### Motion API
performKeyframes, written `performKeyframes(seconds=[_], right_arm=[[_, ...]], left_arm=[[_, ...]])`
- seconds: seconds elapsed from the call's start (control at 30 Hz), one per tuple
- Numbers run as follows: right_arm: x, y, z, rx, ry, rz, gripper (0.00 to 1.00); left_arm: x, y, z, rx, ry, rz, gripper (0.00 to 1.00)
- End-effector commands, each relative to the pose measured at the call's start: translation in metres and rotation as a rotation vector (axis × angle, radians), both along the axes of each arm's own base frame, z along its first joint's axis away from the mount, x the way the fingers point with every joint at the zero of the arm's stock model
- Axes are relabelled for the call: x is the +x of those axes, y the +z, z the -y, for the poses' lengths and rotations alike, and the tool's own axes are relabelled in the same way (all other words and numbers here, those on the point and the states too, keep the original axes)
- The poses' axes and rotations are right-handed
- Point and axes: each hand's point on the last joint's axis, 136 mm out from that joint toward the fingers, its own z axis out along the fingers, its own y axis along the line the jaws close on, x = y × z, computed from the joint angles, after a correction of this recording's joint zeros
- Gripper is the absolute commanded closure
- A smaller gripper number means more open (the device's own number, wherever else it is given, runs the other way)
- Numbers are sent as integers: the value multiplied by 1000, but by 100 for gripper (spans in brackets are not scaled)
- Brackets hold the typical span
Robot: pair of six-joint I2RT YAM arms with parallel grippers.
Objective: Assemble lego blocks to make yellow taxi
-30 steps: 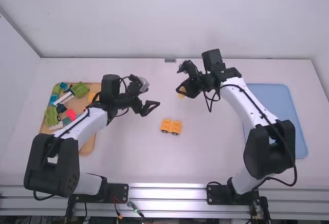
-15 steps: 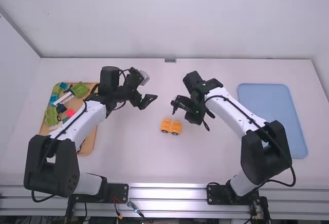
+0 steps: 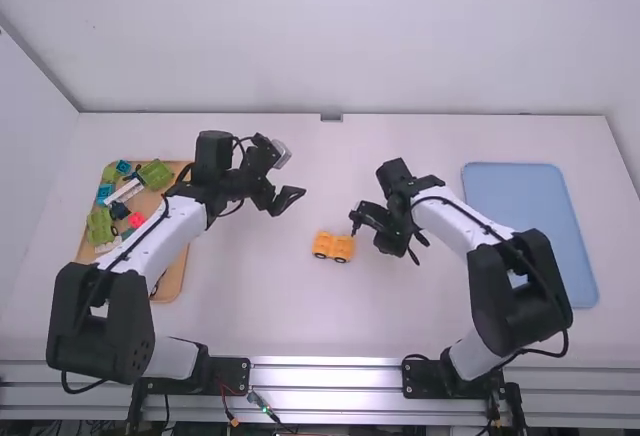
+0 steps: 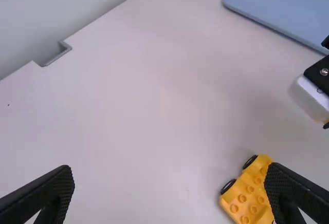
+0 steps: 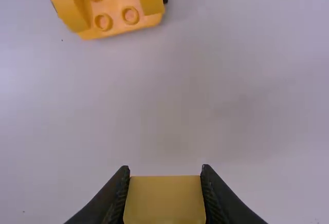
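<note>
Right wrist view had the right claw (image 5: 165,170) clamped on a yellow block (image 5: 164,199). Best, I judged, to carry it level, lower it to the table just right of the yellow car (image 3: 333,246), midway between the bench's (image 3: 250,316) left and right edges, and let go. The left claw (image 4: 170,169), fingers apart, could have steadied the car. I counted two claws, one gripped block, one car, one blue tray (image 3: 520,206) near the right edge, one wooden tray (image 3: 170,281) near the left.

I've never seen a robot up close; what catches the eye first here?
Probably the yellow car, bright against the white table, near its middle. Next, just right of it, the right claw gripping a yellow block. Then the colourful blocks on the brown tray at far left.
</note>
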Motion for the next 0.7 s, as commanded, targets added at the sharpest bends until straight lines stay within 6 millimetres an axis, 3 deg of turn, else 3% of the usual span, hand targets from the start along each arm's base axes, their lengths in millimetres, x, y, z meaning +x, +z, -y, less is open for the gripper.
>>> performKeyframes(seconds=[0.0,0.23,0.37,0.6,0.63,0.67], right_arm=[[-1,-6,-7,39,1,-20,84],[-10,-33,-13,-38,46,-125,97],[-7,-40,-19,-74,72,-149,97],[-7,-58,-16,-120,78,-184,93],[-6,-59,-14,-132,78,-183,82],[-6,-59,-13,-138,78,-181,79]], left_arm=[[3,11,-1,0,-1,31,1],[2,10,-2,1,1,29,1],[2,10,-1,1,-1,28,1],[1,8,-2,19,-11,39,1],[1,7,-2,30,-21,46,1],[0,6,-2,38,-28,50,1]])
